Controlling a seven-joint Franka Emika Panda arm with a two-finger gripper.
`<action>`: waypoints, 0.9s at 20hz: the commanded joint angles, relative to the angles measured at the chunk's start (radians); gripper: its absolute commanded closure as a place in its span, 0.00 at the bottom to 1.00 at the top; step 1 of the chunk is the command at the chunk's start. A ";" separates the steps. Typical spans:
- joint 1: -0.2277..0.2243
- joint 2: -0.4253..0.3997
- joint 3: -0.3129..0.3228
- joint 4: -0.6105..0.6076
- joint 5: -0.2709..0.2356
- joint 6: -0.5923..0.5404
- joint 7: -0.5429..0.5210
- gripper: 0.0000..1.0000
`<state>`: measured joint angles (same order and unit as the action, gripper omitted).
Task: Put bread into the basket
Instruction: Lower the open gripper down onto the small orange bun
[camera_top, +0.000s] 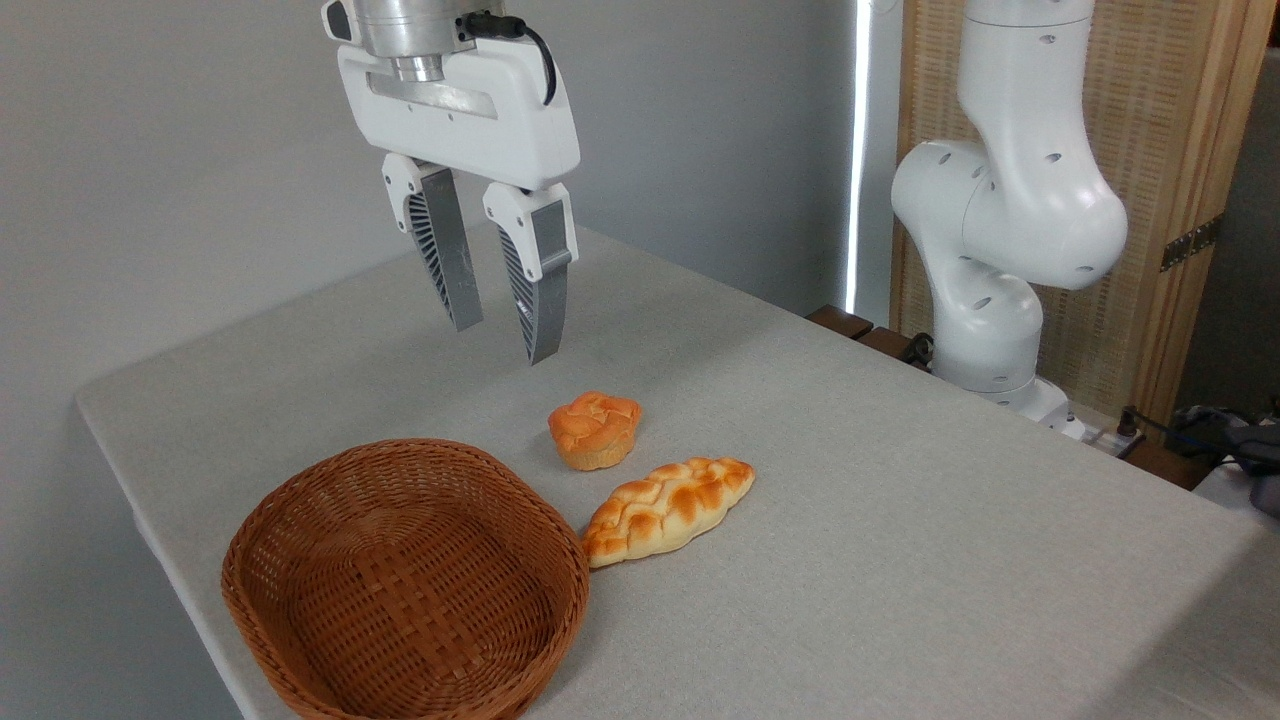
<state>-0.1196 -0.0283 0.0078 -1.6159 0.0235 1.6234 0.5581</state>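
Observation:
The bread (594, 429), a small round orange-golden bun with a lumpy top, sits on the table near the middle. The brown woven wicker basket (300, 520) stands at the lower left, nothing inside it. My gripper (502, 343) hangs in the air above and to the left of the bun, well clear of the table. Its two grey ribbed fingers (446, 255) point down and stand apart, open, with nothing between them.
A longer braided golden loaf (667, 507) lies in front and to the right of the bun, at the basket's right rim, almost touching the basket. The arm's white base (985, 330) stands at the table's far right edge. The grey-clothed table (900, 520) ends close behind the basket on the left.

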 joint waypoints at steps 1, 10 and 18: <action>-0.003 -0.004 -0.003 -0.018 -0.006 -0.027 -0.004 0.00; -0.006 -0.001 -0.009 -0.039 -0.008 -0.019 -0.010 0.00; -0.011 -0.146 -0.104 -0.345 -0.030 0.205 0.003 0.00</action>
<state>-0.1300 -0.0486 -0.0671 -1.7538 0.0211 1.6771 0.5585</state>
